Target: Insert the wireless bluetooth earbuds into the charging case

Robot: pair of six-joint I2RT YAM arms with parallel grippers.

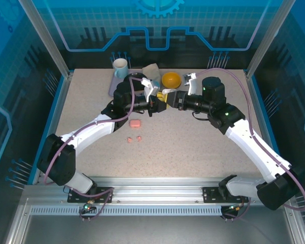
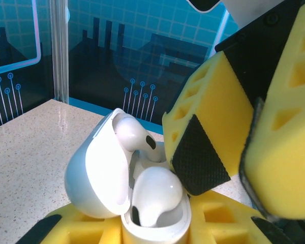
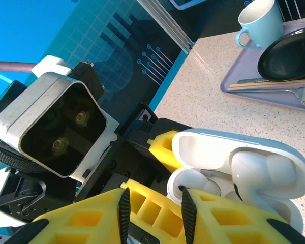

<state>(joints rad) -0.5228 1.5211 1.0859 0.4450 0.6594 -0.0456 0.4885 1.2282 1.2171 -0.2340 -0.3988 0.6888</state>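
Left pincer (image 1: pixel 156 100) pinches open charging case (image 2: pixel 96 173), white earbuds (image 2: pixel 155 195) seated inside, right pincer (image 3: pixel 156 208) slightly spread alongside

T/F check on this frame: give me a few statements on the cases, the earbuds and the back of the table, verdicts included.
1. The white case has its lid open. True.
2. The left arm grips the salmon one. False: the pink case lies on the table; the left fingers hold the white case.
3. Two pink earbuds lie loose on the table near the pink case. True.
4. The dish at the back is blue. False: the bowl is orange.
5. A white earbud sits in the white case. True.
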